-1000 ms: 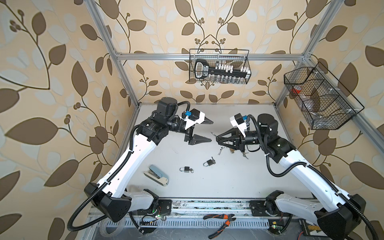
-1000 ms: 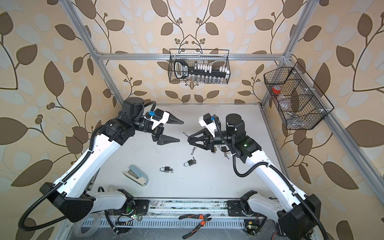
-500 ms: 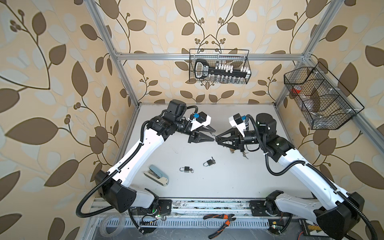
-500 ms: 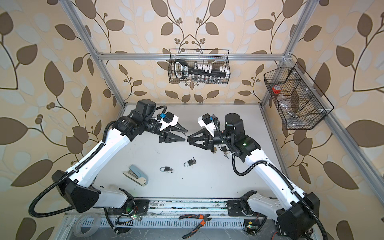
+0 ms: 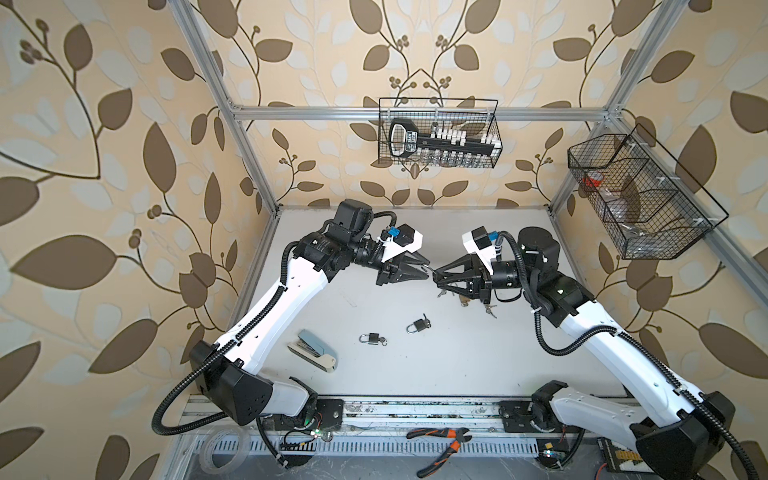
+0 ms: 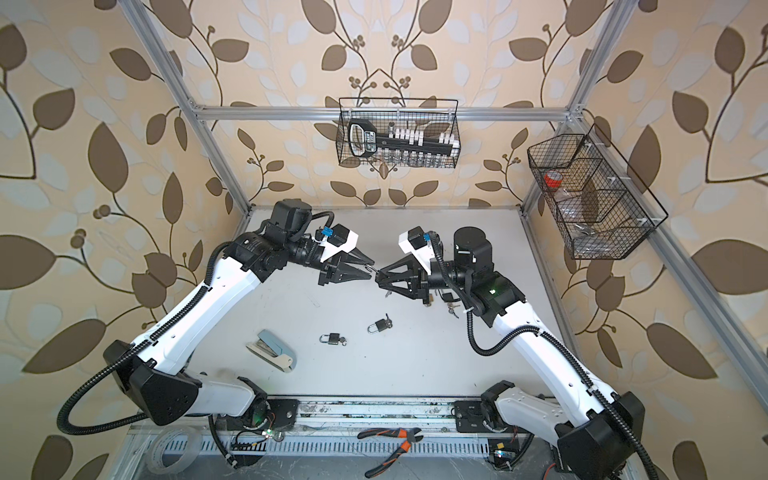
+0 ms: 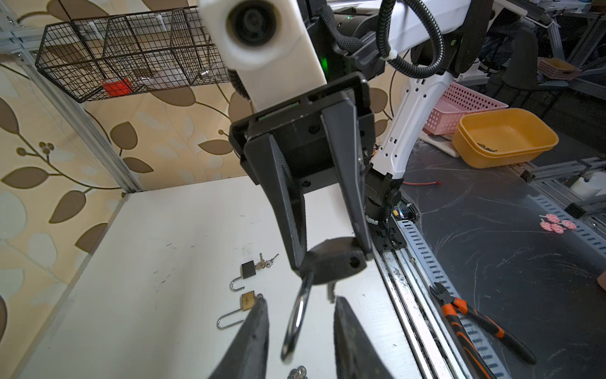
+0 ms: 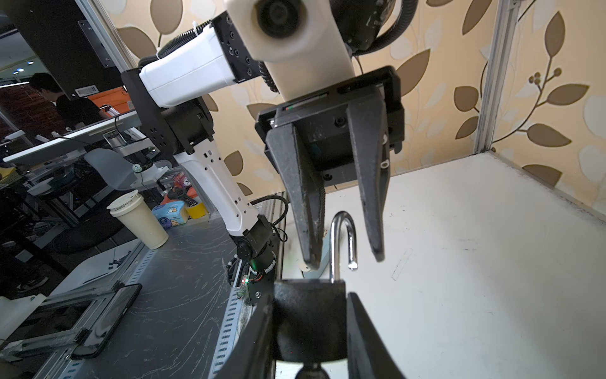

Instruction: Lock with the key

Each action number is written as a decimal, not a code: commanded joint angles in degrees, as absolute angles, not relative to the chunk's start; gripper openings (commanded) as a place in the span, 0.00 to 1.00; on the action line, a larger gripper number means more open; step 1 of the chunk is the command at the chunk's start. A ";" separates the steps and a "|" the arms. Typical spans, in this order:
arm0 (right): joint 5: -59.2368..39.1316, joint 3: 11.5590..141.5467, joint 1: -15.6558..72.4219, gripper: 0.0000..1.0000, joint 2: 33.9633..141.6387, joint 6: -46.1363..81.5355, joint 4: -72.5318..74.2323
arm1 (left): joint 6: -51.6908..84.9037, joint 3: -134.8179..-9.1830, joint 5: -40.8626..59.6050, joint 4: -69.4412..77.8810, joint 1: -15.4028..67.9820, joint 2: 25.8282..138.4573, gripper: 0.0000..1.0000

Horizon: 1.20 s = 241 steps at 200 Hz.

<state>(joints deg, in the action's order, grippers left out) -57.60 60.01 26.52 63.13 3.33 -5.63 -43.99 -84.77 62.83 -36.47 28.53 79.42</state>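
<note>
Your right gripper (image 7: 331, 257) clamps the black padlock body (image 8: 310, 315) in the air, well out in front of the black wire basket (image 5: 436, 99); your left gripper (image 8: 344, 257) stands open astride its raised silver shackle (image 8: 335, 242). Close squarely on the shackle, then push straight into the body

Blk padlock (image 8: 310, 315), silver shackle (image 8: 342, 236); beige wallpaper (image 5: 316, 50) w/ brown leaves.

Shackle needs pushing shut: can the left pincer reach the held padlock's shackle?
Likely yes: the left pincer straddles the open shackle of the padlock clamped in the right pincer, nothing between.
</note>
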 commanded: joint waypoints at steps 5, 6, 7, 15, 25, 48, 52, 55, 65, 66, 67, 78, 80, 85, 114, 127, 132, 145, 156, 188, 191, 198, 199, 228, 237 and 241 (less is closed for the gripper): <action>-57.62 59.46 26.81 0.00 62.20 2.29 -4.26 | -46.57 -85.21 63.70 -37.01 28.74 78.06 0.29; -57.64 59.44 26.76 0.00 62.22 2.29 -4.28 | -46.58 -85.23 63.71 -37.01 28.74 78.05 0.29; -57.60 59.43 26.78 0.00 62.22 2.29 -4.30 | -46.62 -85.24 63.72 -37.00 28.70 78.05 0.29; -57.41 59.46 26.74 0.00 62.46 2.29 -4.34 | -46.58 -85.25 63.87 -36.92 28.74 77.96 0.29; -56.99 59.42 26.75 0.00 62.64 2.36 -4.65 | -46.47 -85.20 64.22 -36.87 28.74 77.87 0.29; -55.92 59.61 26.75 0.00 63.20 2.12 -5.61 | -46.46 -84.93 64.77 -36.65 28.73 77.70 0.29; -55.90 59.59 26.72 0.00 63.28 2.11 -5.61 | -46.41 -84.90 64.78 -36.67 28.68 77.70 0.29; -55.82 59.59 26.77 0.00 63.30 2.11 -5.68 | -46.46 -84.92 64.78 -36.70 28.73 77.70 0.29; -55.81 59.51 26.72 0.00 63.31 2.11 -5.71 | -46.41 -84.90 64.78 -36.65 28.78 77.65 0.29; -55.72 59.51 26.77 0.00 63.34 2.15 -5.71 | -46.41 -84.86 64.78 -36.69 28.81 77.63 0.29; -55.68 59.50 26.74 0.00 63.36 2.18 -5.76 | -46.41 -84.84 64.78 -36.67 28.77 77.62 0.29; -55.55 59.69 26.73 0.00 63.54 2.04 -6.05 | -46.43 -84.78 64.69 -36.49 28.74 77.45 0.29; -55.55 59.70 26.72 0.00 63.54 2.03 -6.15 | -46.43 -84.72 64.62 -36.43 28.74 77.44 0.29; -55.52 59.72 26.75 0.00 63.67 1.95 -6.34 | -46.44 -84.65 64.60 -36.39 28.74 77.35 0.29; -55.85 59.59 26.77 0.00 63.90 1.78 -6.55 | -46.27 -84.48 63.71 -36.00 28.72 77.08 0.27; -55.73 59.50 26.73 0.00 63.91 1.49 -6.85 | -46.15 -84.22 63.42 -35.62 28.73 76.90 0.25; -55.70 59.43 26.73 0.00 63.90 1.40 -6.97 | -46.06 -84.20 63.36 -35.51 28.74 76.89 0.24; -55.55 59.41 26.81 0.00 63.73 1.16 -6.96 | -46.05 -84.18 63.28 -35.55 28.74 76.90 0.23; -55.48 59.25 26.73 0.00 63.63 1.14 -6.93 | -46.13 -84.09 63.19 -35.51 28.74 76.98 0.21; -54.81 59.07 26.78 0.00 63.81 0.97 -7.26 | -45.99 -84.09 63.18 -35.52 28.67 76.99 0.17; -54.76 59.11 26.74 0.00 63.81 0.97 -7.21 | -46.05 -84.10 63.19 -35.53 28.73 76.91 0.16; -54.71 59.14 26.74 0.00 63.90 0.91 -7.42 | -46.03 -84.01 63.28 -35.52 28.74 76.90 0.15; -54.69 59.15 26.73 0.00 63.90 0.89 -7.44 | -45.96 -83.97 63.28 -35.51 28.74 76.90 0.14; -53.27 59.37 26.78 0.00 63.94 0.45 -7.97 | -45.80 -83.94 63.80 -35.44 28.67 76.90 0.12; -52.85 59.40 26.77 0.00 63.86 0.35 -8.16 | -45.51 -83.88 64.05 -35.20 28.74 76.90 0.10; -52.57 59.35 26.74 0.00 63.83 0.35 -8.15 | -45.33 -83.87 64.22 -35.03 28.74 76.90 0.07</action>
<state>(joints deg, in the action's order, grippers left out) -55.16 59.99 26.70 63.75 1.45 -7.62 -43.75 -84.09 62.24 -35.75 28.47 79.22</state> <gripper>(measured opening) 0.315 0.112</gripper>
